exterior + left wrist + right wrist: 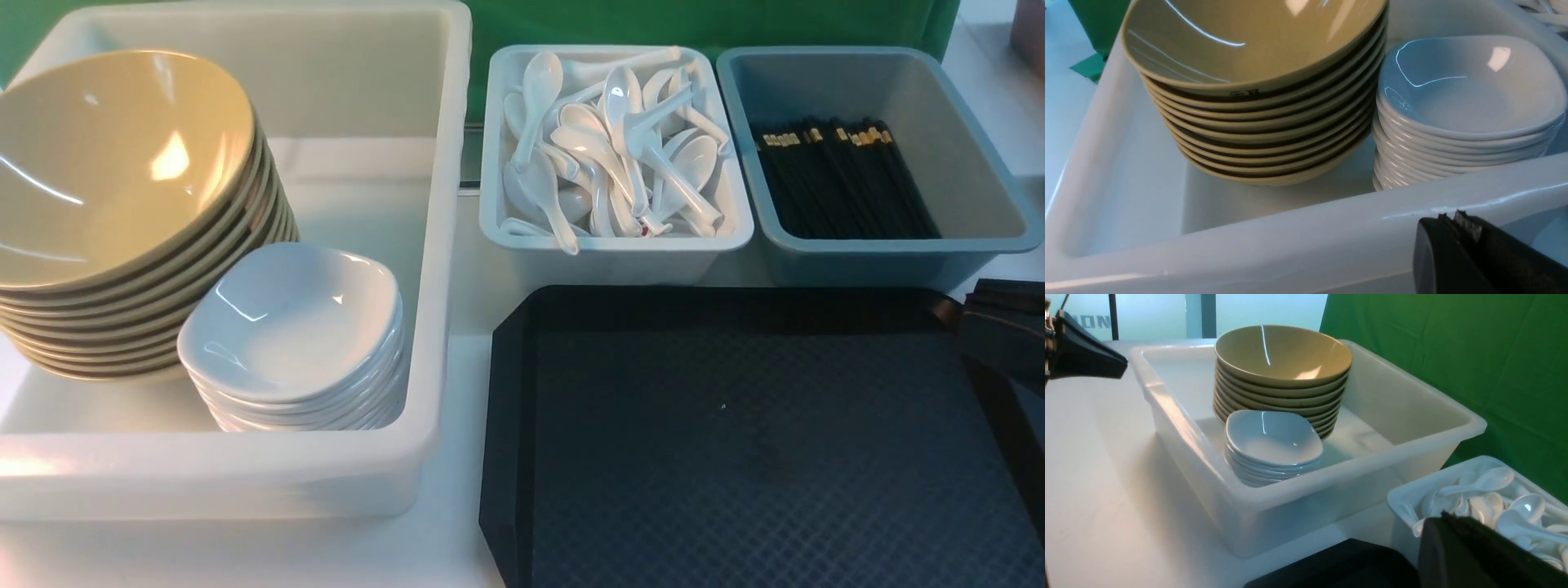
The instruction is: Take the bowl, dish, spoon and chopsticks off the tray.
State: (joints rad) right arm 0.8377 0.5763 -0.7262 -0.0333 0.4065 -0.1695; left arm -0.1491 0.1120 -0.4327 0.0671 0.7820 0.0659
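Observation:
The black tray (735,457) lies at the front right with nothing on it. Yellow bowls (106,163) stand in a stack in the big white tub, also seen from the left wrist (1249,36). White dishes (286,318) are stacked beside them. White spoons (612,139) fill a small white tub. Black chopsticks (841,180) lie in the grey-blue tub. My left gripper (1449,216) is shut and empty, just outside the big tub's near wall. My right gripper (1443,516) is shut and empty near the tray's far right corner, in front of the grey-blue tub.
The big white tub (441,245) stands left of the tray. The spoon tub (498,229) and the grey-blue tub (980,188) stand behind it. A green cloth hangs at the back. The table top is white.

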